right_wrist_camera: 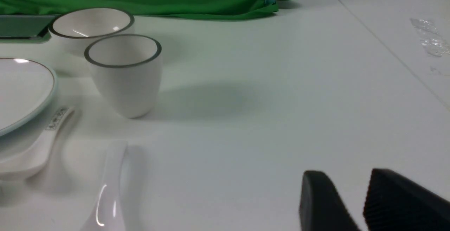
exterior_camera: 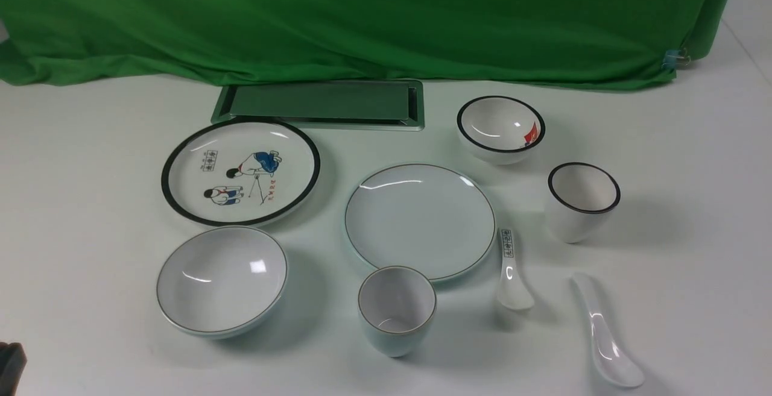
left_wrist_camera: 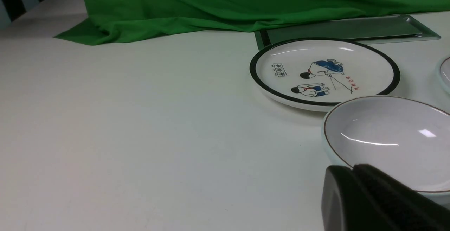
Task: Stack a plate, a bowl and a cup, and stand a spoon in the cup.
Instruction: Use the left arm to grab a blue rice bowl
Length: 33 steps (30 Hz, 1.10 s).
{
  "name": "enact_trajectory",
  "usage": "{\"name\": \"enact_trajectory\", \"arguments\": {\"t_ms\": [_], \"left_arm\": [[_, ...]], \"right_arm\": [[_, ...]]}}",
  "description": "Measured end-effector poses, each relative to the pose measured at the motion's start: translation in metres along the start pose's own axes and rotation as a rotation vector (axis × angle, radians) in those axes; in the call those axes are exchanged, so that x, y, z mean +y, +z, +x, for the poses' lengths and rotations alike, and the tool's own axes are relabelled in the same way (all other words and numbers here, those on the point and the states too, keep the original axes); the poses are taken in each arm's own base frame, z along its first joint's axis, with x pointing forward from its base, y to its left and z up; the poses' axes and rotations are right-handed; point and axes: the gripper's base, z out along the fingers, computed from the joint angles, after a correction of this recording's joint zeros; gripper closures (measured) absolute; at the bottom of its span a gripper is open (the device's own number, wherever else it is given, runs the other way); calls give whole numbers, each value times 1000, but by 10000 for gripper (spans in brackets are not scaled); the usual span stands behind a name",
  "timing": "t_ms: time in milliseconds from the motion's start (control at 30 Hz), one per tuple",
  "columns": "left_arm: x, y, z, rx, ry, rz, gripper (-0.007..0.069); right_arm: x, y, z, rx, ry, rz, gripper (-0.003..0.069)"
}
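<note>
Stack status: nothing is sitting on anything yet; the plate (exterior_camera: 420,220), bowl (exterior_camera: 222,280), cup (exterior_camera: 396,308) and spoon (exterior_camera: 605,333) are each resting directly on the desk (exterior_camera: 90,203).
Left end effector (left_wrist_camera: 351,170): fingers are pressing together and holding nothing; it is waiting low at the near left of the desk.
Right end effector (right_wrist_camera: 346,175): jaws are standing partly apart and holding nothing.
Key relation: the bowl is lying near the left end effector, ahead of it and to its right, rim up; the plate is sitting further right and a little farther back.
Nearer arm: the left for the bowl, by judgement; the right is sitting nearer the spoon.
Spoon axis: running near-to-far, scoop toward the robot, handle leaning slightly left.
Likely next: the left jaws will be needing to open for the bowl's rim.
</note>
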Motion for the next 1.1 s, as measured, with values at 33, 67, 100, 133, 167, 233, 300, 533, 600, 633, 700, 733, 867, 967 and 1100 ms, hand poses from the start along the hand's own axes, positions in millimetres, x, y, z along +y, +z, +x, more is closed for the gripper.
{"name": "enact_trajectory", "arguments": {"t_ms": [33,67,100,133,167,233,300,533,600,633,700,733,867,967,1100], "left_arm": [[0,0,0,0,0,0,653],[0,0,0,0,0,0,653],[0,0,0,0,0,0,653],[0,0,0,0,0,0,653],[0,0,0,0,0,0,653],[0,0,0,0,0,0,653],[-1,0,-1,-8,-56,10,653],[-4,-1,-14,-116,-983,116,653],[-4,-1,-16,-128,-1205,140,653],[-3,-2,-16,-131,-1247,144,653],[-3,-2,-17,-140,-1269,143,653],[-3,-2,-17,-140,-1278,144,653],[-2,-2,-17,-149,-1314,145,653],[-2,-2,-17,-150,-1298,144,653],[-2,-10,-43,-204,-1051,170,653]], "right_arm": [[0,0,0,0,0,0,418],[0,0,0,0,0,0,418],[0,0,0,0,0,0,418],[0,0,0,0,0,0,418],[0,0,0,0,0,0,418],[0,0,0,0,0,0,418],[0,0,0,0,5,0,418],[4,0,0,15,574,-46,418],[6,0,0,30,891,-63,418],[7,0,0,35,995,-66,418],[7,0,0,40,1090,-67,418],[7,0,0,40,1096,-67,418],[7,0,0,38,1040,-68,418],[7,0,0,35,992,-71,418],[8,0,-2,19,873,-93,419]]}}
